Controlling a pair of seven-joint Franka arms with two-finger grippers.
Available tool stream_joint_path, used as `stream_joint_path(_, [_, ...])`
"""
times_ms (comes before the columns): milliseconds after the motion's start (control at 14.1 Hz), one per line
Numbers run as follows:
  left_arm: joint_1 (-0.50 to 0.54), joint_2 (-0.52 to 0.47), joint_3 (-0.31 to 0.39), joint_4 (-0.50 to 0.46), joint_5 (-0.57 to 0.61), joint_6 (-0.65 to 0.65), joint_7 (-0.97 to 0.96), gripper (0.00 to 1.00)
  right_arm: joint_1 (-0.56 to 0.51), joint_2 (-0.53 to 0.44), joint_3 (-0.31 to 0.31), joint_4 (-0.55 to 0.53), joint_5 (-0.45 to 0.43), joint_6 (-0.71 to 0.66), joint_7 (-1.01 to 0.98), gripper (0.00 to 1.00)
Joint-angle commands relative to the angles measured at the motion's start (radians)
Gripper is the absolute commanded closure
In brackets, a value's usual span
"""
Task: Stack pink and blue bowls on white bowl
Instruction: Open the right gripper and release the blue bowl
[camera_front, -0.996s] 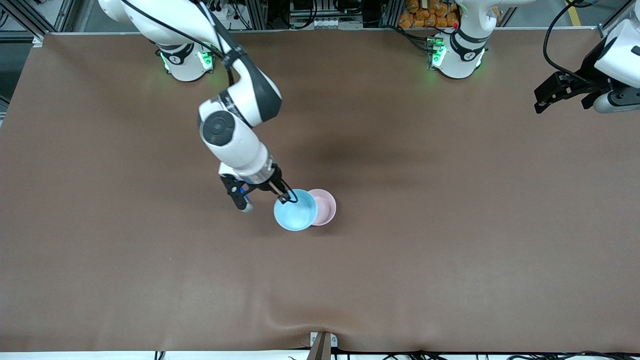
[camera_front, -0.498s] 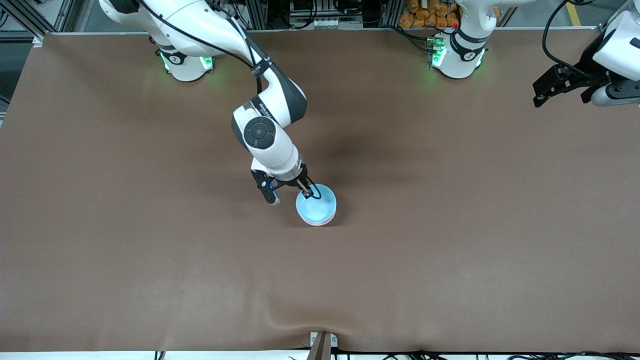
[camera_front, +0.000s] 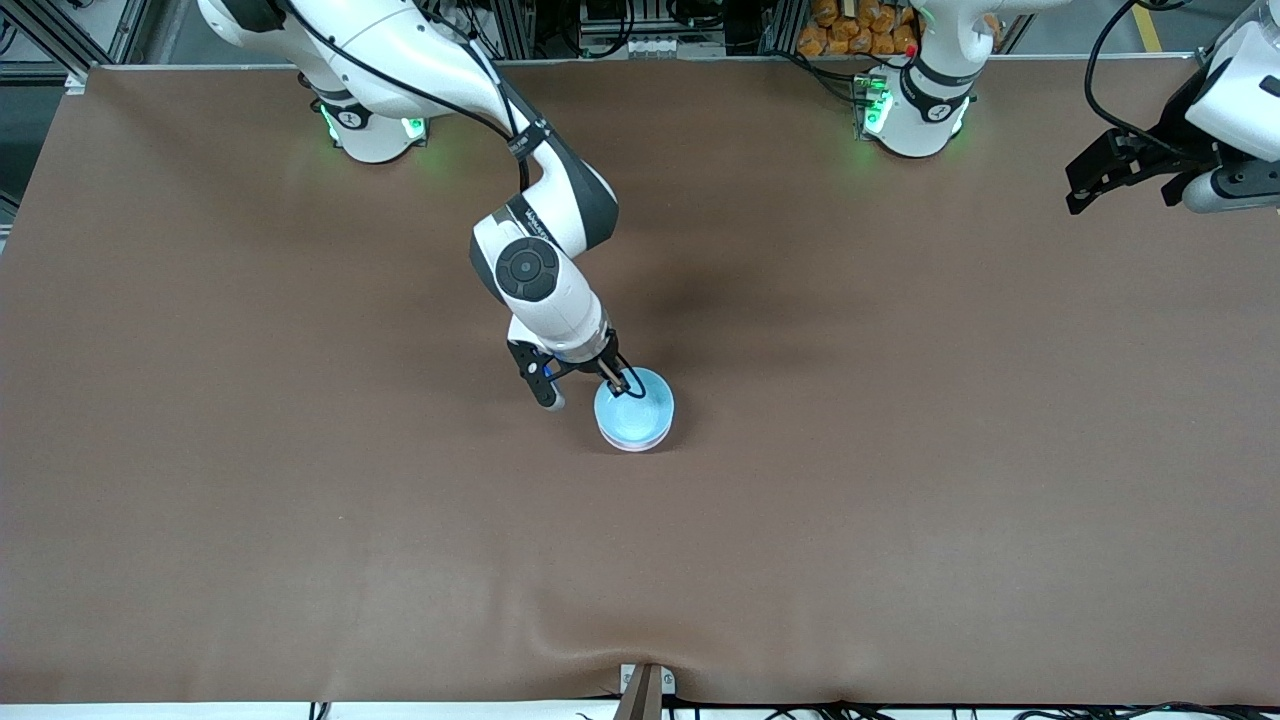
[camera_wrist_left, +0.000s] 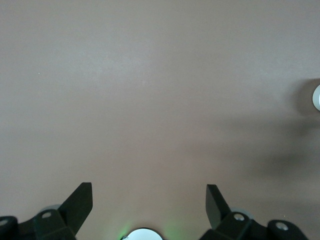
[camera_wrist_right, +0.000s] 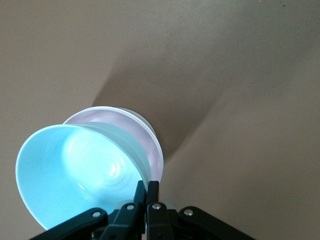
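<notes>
My right gripper (camera_front: 617, 384) is shut on the rim of the light blue bowl (camera_front: 636, 410). It holds the bowl, a little tilted, on top of the pink bowl (camera_front: 632, 445), of which only a thin edge shows below it. In the right wrist view the gripper (camera_wrist_right: 147, 187) pinches the blue bowl's rim (camera_wrist_right: 75, 165). The pink bowl (camera_wrist_right: 156, 155) sits right under it, inside a white bowl whose rim (camera_wrist_right: 145, 122) shows around it. My left gripper (camera_front: 1080, 195) waits open and empty over the table's left-arm end; it also shows in the left wrist view (camera_wrist_left: 149, 200).
The brown table (camera_front: 900, 450) carries only the bowl stack near its middle. A bracket (camera_front: 642, 690) sits at the table edge nearest the front camera. The left arm's base (camera_front: 915, 110) and the right arm's base (camera_front: 370, 125) stand along the table's top edge.
My right gripper carried the blue bowl from beside the pink bowl toward the left arm's end, onto it, and has barely moved in the last half second. The left gripper rose slightly.
</notes>
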Motion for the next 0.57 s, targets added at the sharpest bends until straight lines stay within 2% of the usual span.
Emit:
stream_joint_path(0, [0.004, -0.005, 0.001, -0.001, -0.021, -0.011, 0.019, 0.00, 0.015, 0.015, -0.013, 0.015, 0.011, 0.007, 0.015, 1.00])
stream_joint_path(71, [0.004, -0.005, 0.003, -0.001, -0.020, -0.011, 0.022, 0.00, 0.015, 0.018, -0.014, 0.015, 0.004, 0.006, 0.015, 1.00])
stream_joint_path(142, [0.006, -0.005, 0.001, -0.001, -0.020, -0.011, 0.024, 0.00, 0.012, 0.017, -0.014, 0.015, 0.000, -0.002, 0.014, 0.73])
stream_joint_path(213, [0.006, -0.005, 0.003, -0.004, -0.020, -0.011, 0.024, 0.00, 0.010, 0.015, -0.017, 0.016, -0.003, -0.002, 0.011, 0.09])
stream_joint_path(285, [0.007, -0.005, 0.001, -0.004, -0.020, -0.011, 0.024, 0.00, 0.010, 0.009, -0.020, 0.018, -0.010, -0.002, 0.012, 0.00])
stream_joint_path(498, [0.009, -0.005, 0.003, -0.004, -0.020, -0.008, 0.024, 0.00, -0.016, -0.038, -0.029, 0.027, -0.100, -0.029, 0.003, 0.00])
